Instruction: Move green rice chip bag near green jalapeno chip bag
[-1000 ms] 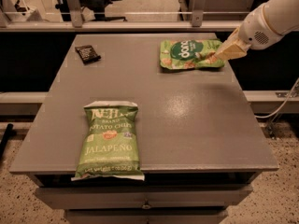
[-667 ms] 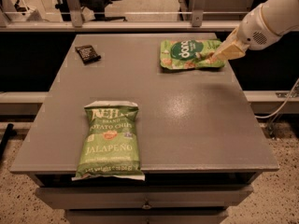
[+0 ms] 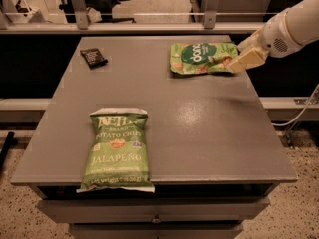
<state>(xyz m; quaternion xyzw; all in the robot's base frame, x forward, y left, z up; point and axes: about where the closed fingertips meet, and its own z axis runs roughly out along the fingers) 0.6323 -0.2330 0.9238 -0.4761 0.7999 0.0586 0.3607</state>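
- Green rice chip bag (image 3: 202, 58): lies flat at the far right of the table (image 3: 209, 123), dark round logo up, long side running left to right.
- Gripper (image 3: 237, 54): at the bag's right end, reaching in from beyond the table's right edge. The tan fingers (image 3: 246, 59) are wide open above the table and not holding the bag.
- Arm (image 3: 294, 26): white, enters from the upper right and slopes down toward the bag.
- Green jalapeno chip bag (image 3: 115, 151): flat at the near left, lettering facing the camera, its lower crimped end slightly over the front edge. Well apart from the rice chip bag, diagonally across the tabletop.
- Small dark packet (image 3: 93, 58): far left corner area, apart from both bags.
- Drawer front (image 3: 154, 210): below the tabletop, shut.
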